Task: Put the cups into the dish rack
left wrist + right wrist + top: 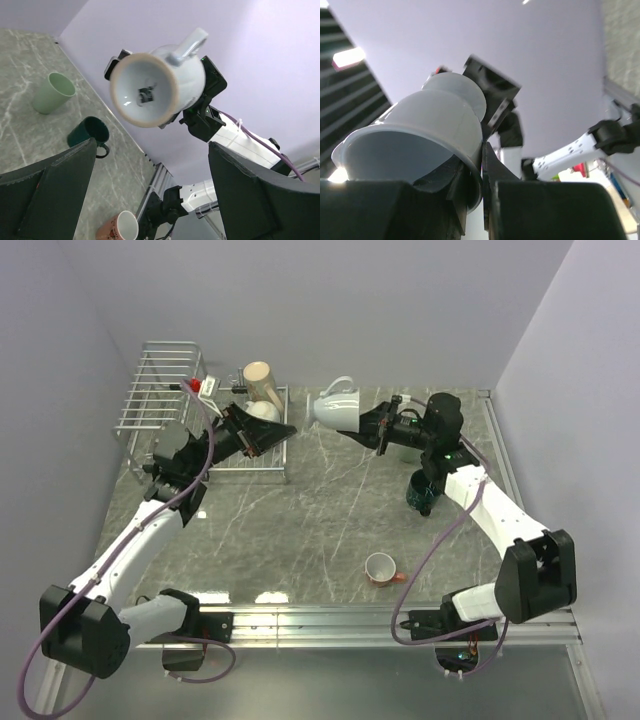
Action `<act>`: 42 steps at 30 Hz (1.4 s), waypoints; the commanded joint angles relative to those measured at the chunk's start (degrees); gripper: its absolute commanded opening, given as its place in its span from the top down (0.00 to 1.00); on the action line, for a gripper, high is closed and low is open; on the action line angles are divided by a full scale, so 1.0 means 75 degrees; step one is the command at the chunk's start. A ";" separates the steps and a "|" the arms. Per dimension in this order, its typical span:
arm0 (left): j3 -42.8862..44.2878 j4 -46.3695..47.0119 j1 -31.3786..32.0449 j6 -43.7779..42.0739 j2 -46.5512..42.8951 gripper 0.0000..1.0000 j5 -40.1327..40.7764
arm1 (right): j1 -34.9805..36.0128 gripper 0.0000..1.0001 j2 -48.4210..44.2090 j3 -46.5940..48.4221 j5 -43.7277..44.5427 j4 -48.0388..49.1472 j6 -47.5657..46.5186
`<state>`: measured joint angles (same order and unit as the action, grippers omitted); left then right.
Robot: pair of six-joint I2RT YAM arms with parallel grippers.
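Note:
My right gripper point(372, 425) is shut on the rim of a white mug point(335, 408) and holds it on its side in the air, mouth toward the left arm. In the right wrist view one finger is inside the mug point(415, 135) and one outside, at the gripper point(480, 160). My left gripper point(262, 435) is open and empty just left of that mug, which it faces point(155, 87), jaws wide apart point(150, 200). The wire dish rack point(165, 390) at far left holds a beige mug point(262, 380) and a cream-white cup point(265, 412).
A dark green mug point(422, 490) stands on the table under the right arm; it also shows in the left wrist view point(89, 134). A pale green mug point(52, 92) lies beyond it. A small orange-red cup point(380, 568) lies near the front rail.

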<state>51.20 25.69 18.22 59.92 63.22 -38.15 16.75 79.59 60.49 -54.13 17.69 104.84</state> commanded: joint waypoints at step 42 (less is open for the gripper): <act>0.0158 0.1883 0.0630 0.0576 0.0664 0.39 -0.0515 | 0.0848 1.00 0.0251 0.0513 -0.0787 0.1039 0.0459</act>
<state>50.81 39.07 22.63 65.63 70.08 -42.19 22.90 82.63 61.95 -60.31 20.80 108.20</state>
